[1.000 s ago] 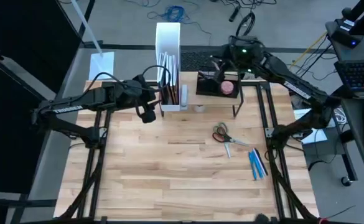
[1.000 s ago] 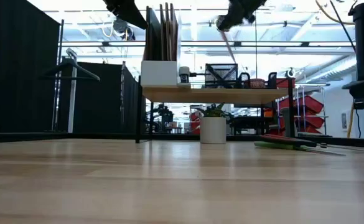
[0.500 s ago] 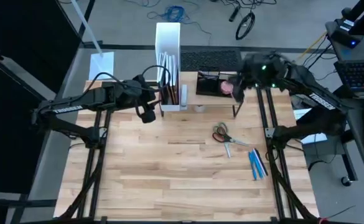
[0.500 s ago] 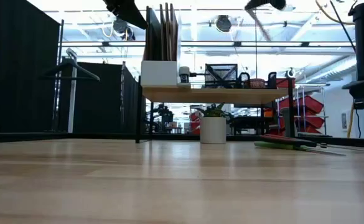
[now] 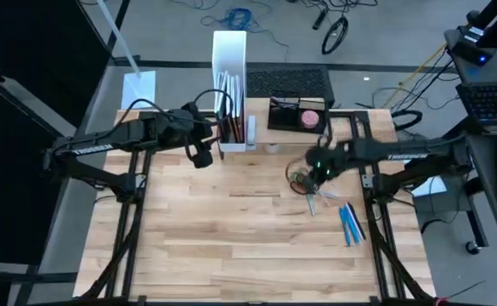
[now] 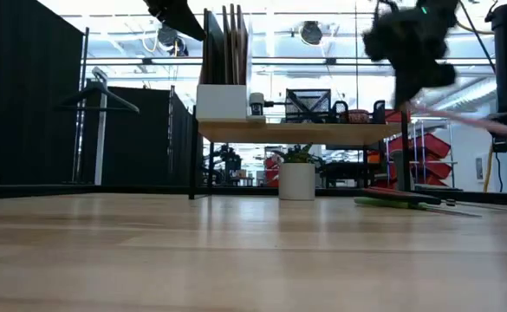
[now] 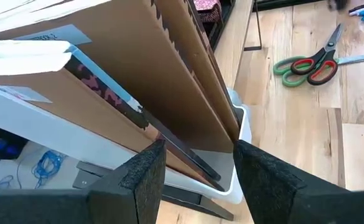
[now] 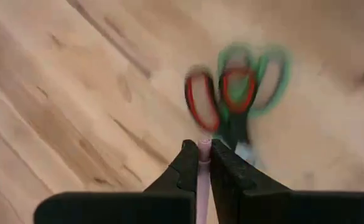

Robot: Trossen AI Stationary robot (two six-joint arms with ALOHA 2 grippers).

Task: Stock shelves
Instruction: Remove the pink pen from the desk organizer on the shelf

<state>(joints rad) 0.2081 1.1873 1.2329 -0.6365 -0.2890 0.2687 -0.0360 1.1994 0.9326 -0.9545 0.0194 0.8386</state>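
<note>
A: Right wrist view: right gripper (image 8: pixel 203 149) pinches a thin pink stick (image 8: pixel 204 186) over the scissors (image 8: pixel 231 93). Light, stiff, probably slippery?

B: Likely; hold it mid-shaft. Shelves (image 5: pixel 273 140) stand at the table's far edge. Left gripper (image 7: pixel 197 155) gapes wide at the file box (image 7: pixel 241 134).

Grey floor (image 5: pixel 172 34) beyond table, cables strewn. Black curtain (image 6: pixel 19 104) at left. Laptop (image 5: pixel 493 100) at right. Bright ceiling lights, red bins (image 6: pixel 426 147) far back.

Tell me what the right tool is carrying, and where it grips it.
The right tool pinches a thin pink stick-like item at one end; the rest runs back out of sight.
</note>
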